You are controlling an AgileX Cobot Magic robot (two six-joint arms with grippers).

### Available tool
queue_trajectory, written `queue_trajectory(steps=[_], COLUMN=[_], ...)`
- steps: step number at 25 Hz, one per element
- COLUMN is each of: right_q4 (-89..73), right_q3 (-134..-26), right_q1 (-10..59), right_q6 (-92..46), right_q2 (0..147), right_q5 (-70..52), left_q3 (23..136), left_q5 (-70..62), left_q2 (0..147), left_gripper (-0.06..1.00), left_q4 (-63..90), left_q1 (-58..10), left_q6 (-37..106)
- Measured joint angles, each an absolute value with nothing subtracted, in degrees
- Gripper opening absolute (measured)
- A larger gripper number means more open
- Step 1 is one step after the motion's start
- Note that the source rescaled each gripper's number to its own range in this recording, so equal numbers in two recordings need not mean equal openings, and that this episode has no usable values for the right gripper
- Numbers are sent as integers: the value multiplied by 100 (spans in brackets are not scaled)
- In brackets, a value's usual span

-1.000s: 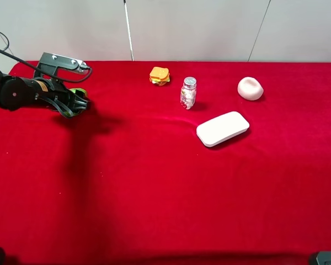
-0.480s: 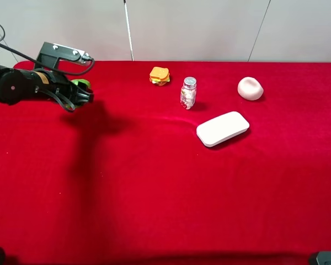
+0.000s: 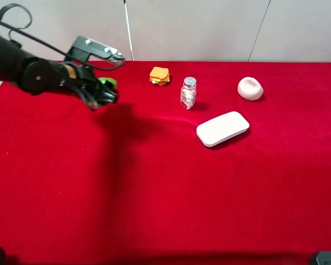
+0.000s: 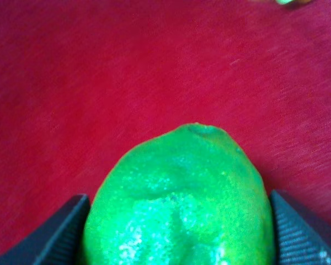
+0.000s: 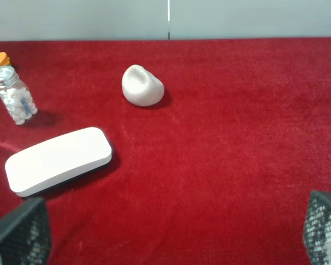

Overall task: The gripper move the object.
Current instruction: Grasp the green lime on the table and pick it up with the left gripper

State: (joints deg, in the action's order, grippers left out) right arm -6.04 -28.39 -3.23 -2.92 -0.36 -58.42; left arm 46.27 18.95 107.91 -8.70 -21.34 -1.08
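Observation:
My left gripper (image 3: 103,94) is shut on the glossy green lime-like object (image 3: 107,84) and holds it above the red cloth at the back left. In the left wrist view the object (image 4: 179,201) fills the lower middle, pinched between the two dark fingers (image 4: 52,237). My right gripper (image 5: 171,237) is open, with its mesh-patterned fingertips (image 5: 19,232) wide apart at the lower corners of the right wrist view. The right arm itself is out of the exterior view.
A red cloth (image 3: 154,193) covers the table. At the back stand an orange toy burger (image 3: 159,75) and a small pill bottle (image 3: 188,93). A white flat rounded block (image 3: 222,128) and a pale pink lump (image 3: 250,88) lie at the right.
My left gripper has moved to the right and slightly up along the back of the table, carrying the green object. Nothing else has moved.

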Motion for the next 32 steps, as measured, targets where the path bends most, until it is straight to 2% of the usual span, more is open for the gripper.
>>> queue_trajectory(steps=[18,32], right_q4=[-604,-604], right_q3=[-2839,-2839], right_q1=[-323,-323], right_q6=[-292,-292], right_q2=[-36,-36], right_q5=[-5842,-5848], left_q3=[5133,5133], left_q5=[1469,1326], left_q2=[10791,10797], left_gripper=[0,0], left_q4=[-870,-875], left_q1=[-3954,-4452], left_q6=[-108,-108])
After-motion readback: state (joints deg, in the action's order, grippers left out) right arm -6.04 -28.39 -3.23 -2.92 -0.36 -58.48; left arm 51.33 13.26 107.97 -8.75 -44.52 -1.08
